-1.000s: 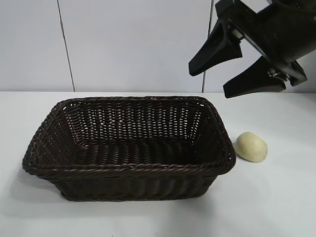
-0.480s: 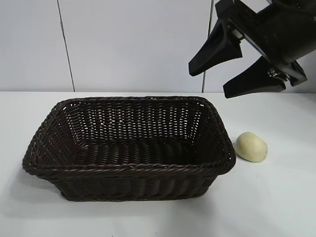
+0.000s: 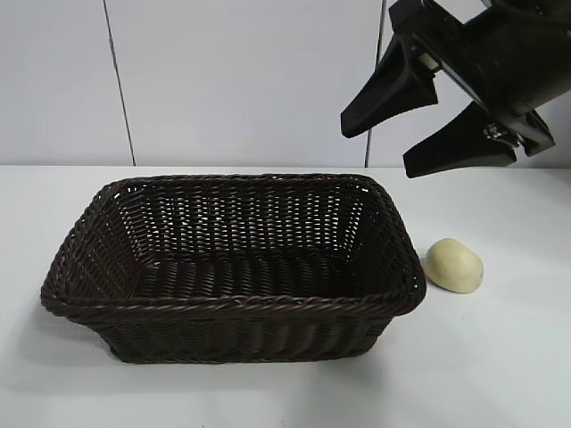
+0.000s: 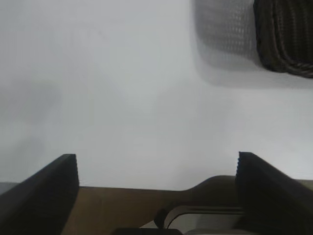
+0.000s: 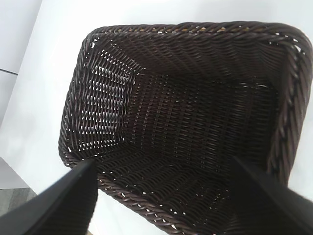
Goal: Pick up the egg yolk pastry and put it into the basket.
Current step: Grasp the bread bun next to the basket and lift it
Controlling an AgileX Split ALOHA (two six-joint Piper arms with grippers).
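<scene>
Your right gripper (image 3: pixel 397 147) hangs spread, empty, above the basket (image 3: pixel 234 303). The pastry (image 3: pixel 454 265) sits just beside its rim. Your left gripper (image 4: pixel 156 169) is spread over the table (image 4: pixel 122 98).

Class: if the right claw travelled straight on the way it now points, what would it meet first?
Probably the basket: the right claw looks straight into its empty interior, jaws open, not toward the egg yolk pastry. Depth is uncertain.

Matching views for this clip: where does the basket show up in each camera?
Exterior view: the basket fills the middle of the table, pastry beside its right end.
Left wrist view: only one corner shows, at the picture's edge.
Right wrist view: it fills most of the picture, seen from above, nothing in it.
Shared landmark: its braided rim.
</scene>
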